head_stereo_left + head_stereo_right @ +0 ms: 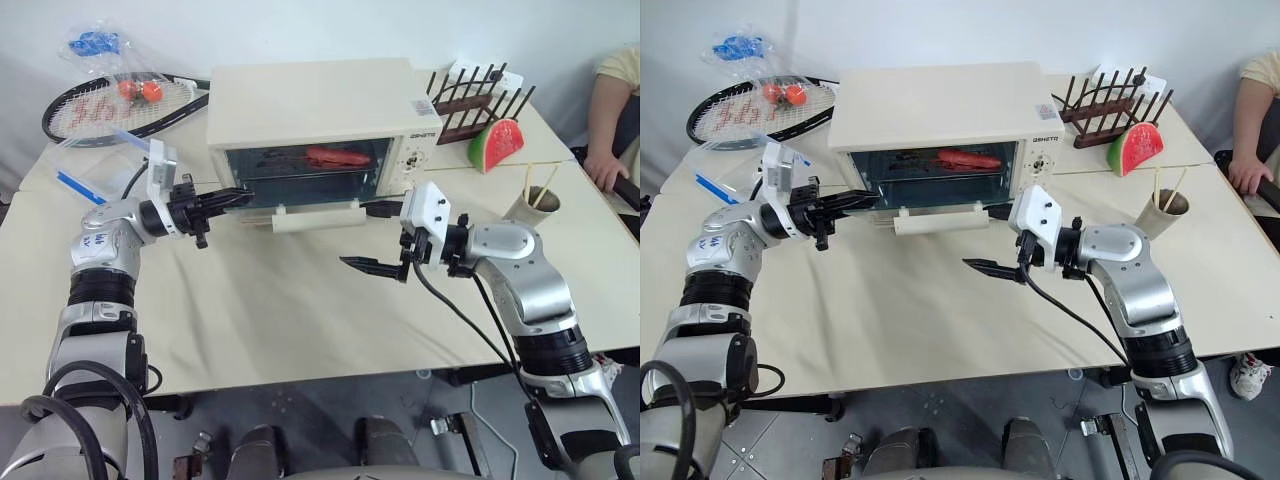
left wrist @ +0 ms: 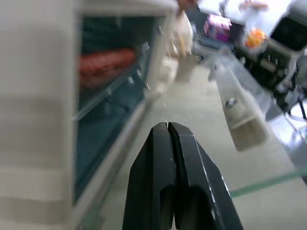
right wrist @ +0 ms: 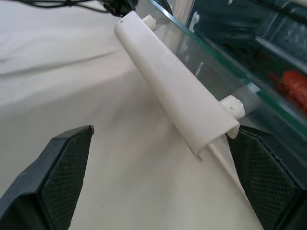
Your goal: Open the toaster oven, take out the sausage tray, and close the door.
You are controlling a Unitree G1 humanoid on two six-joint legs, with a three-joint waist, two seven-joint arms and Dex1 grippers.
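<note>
Red sausage (image 1: 338, 156) inside cream toaster oven (image 1: 320, 120), door (image 1: 300, 205) down

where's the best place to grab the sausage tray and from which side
Probably its front edge, reached straight in through the toaster oven's front opening. The door is folded down and the sausage tray sits level inside with walls on both sides, so only that edge faces out. The open right gripper hangs just outside the handle.
</note>
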